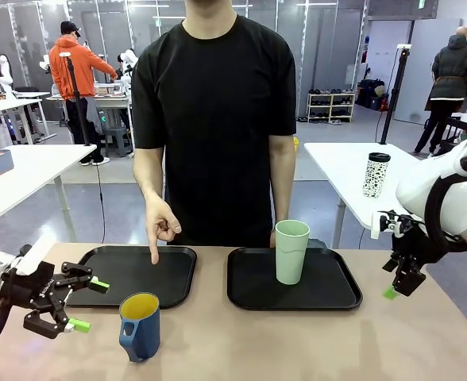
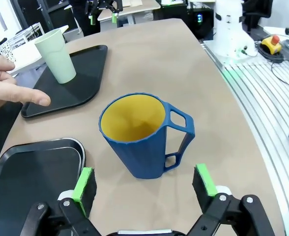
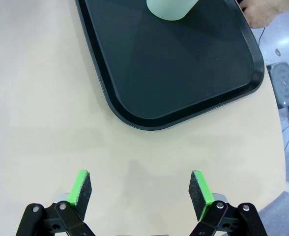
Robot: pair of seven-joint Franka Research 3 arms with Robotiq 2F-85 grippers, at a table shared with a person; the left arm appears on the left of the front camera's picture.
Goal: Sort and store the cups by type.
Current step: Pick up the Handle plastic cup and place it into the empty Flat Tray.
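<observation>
The left jaws gape wide, gripping nothing; the dark blue mug (image 2: 139,142) stands upright on the counter (image 1: 297,341) just ahead of them, centred on their gap, untouched. The right jaws are equally wide and empty above bare counter, the mint-green tumbler (image 1: 291,252) upright on a black tray (image 3: 184,64) well ahead.

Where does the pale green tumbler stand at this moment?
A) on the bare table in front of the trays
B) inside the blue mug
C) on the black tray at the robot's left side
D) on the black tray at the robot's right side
D: the green tumbler stands upright on the right black tray; it is the blue mug that stands on the bare table.
</observation>
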